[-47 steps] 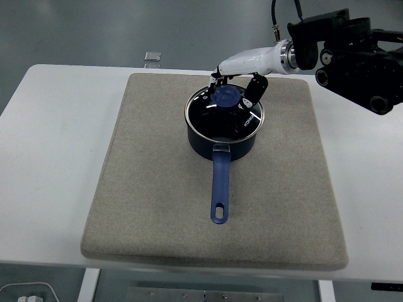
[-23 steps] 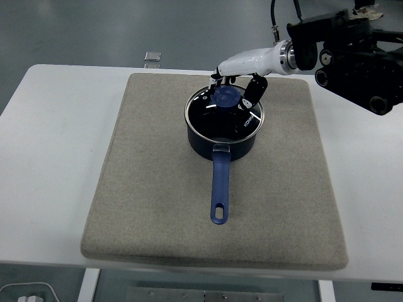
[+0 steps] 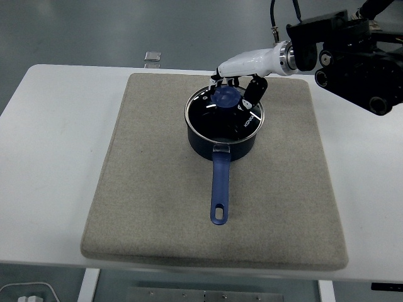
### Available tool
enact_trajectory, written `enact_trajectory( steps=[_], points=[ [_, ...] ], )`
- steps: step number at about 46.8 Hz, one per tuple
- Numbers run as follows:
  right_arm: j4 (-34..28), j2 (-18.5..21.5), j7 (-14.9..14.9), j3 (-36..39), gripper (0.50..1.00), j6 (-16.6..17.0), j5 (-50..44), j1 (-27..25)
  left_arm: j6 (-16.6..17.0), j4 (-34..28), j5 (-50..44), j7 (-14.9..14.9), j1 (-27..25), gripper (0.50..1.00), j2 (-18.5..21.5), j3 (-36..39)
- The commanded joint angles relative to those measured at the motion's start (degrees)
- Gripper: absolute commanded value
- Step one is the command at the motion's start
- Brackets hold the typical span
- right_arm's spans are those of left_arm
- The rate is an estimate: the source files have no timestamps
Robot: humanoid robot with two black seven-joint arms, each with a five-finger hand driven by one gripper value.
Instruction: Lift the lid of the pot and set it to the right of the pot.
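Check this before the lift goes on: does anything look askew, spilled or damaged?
Nothing stands out. The lid sits level on the pot, which stands upright on the mat with its handle pointing toward the near edge. The right hand is at the blue knob. No spill shows.

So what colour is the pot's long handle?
Blue; the handle shows plainly in the head view.
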Motion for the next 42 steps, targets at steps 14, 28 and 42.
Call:
enact_trajectory(
  steps=[14, 28, 42],
  points=[
    [0.00, 0.26, 0.00, 0.09, 0.543, 0.54, 0.36, 0.08, 0.00, 0.00, 0.01, 0.00, 0.00, 1.000, 0.00, 0.00],
    [-0.26, 0.17, 0.00, 0.53, 0.543, 1.42, 0.80, 0.17, 0.00, 0.00, 0.01, 0.00, -0.08, 1.000, 0.00, 0.00],
    [-0.43, 0.26, -0.09, 0.80, 0.543, 2.48, 1.33, 0.08, -0.09, 0.00, 0.01, 0.00, -0.08, 1.000, 0.00, 0.00]
  ],
)
